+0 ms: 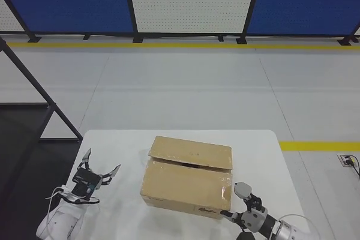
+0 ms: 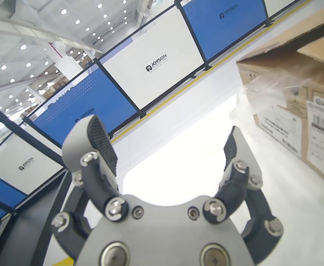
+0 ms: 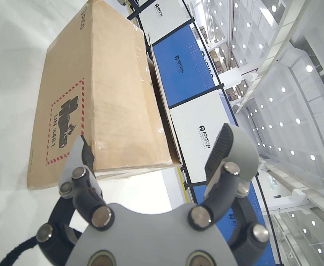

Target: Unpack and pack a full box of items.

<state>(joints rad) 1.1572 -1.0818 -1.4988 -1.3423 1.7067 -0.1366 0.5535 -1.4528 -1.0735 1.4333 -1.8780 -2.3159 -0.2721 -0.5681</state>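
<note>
A brown cardboard box (image 1: 189,175) lies in the middle of the white table (image 1: 126,141), its two top flaps folded down with a narrow dark gap between them. My left gripper (image 1: 99,166) stands open beside the box's left end, apart from it; its wrist view has the box (image 2: 295,89) off to one side of the open left gripper (image 2: 166,142). My right gripper (image 1: 236,200) stands open at the box's near right corner, close to it. In the right wrist view the box (image 3: 101,95) lies just beyond the right gripper (image 3: 153,145).
A dark metal frame (image 1: 33,90) stands off the table's left side. Blue and white partition panels (image 1: 186,15) line the far floor, with a yellow floor line (image 1: 324,146) to the right. Bare table surface lies behind and left of the box.
</note>
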